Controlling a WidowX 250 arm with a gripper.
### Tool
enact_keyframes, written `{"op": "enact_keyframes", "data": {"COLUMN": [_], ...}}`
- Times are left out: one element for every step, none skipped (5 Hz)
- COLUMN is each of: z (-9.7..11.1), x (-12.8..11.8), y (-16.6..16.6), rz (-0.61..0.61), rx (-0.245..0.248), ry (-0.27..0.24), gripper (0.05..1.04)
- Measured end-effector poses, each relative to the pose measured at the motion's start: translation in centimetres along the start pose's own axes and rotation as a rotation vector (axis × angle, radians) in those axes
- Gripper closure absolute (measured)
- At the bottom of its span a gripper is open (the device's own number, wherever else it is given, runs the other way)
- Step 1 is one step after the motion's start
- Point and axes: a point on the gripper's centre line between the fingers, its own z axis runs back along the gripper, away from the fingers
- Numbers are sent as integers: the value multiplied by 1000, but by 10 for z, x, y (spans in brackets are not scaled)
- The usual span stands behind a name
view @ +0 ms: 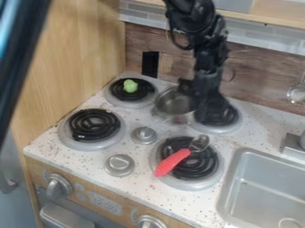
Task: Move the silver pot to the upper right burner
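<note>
Your gripper (208, 106) is by pot (173, 103), upper ctr, prob. to move it R; can't tell how open or if holding.

Your black arm (205, 44) comes in from far side, right of middle. Upper section bulky, slanting slightly right as it drops; thin cable (174, 38) bows out along its left. Wrist section (208, 67) below runs near upright. Your black gripper (204, 101) hangs beneath, pointing down, right of middle; lower end hard to make out.
</note>
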Motion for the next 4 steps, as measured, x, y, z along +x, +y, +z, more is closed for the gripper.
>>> {"op": "enact_keyframes", "data": {"z": [-9, -23, -36, -48], "x": [28, 52, 65, 74], "y": [-11, -12, -13, -18], "rz": [-33, -59, -78, -104], "rx": [-16, -27, -25, -5], "ry": [-35, -46, -39, -22], "gripper": [1025, 1025, 1025, 1026]}}
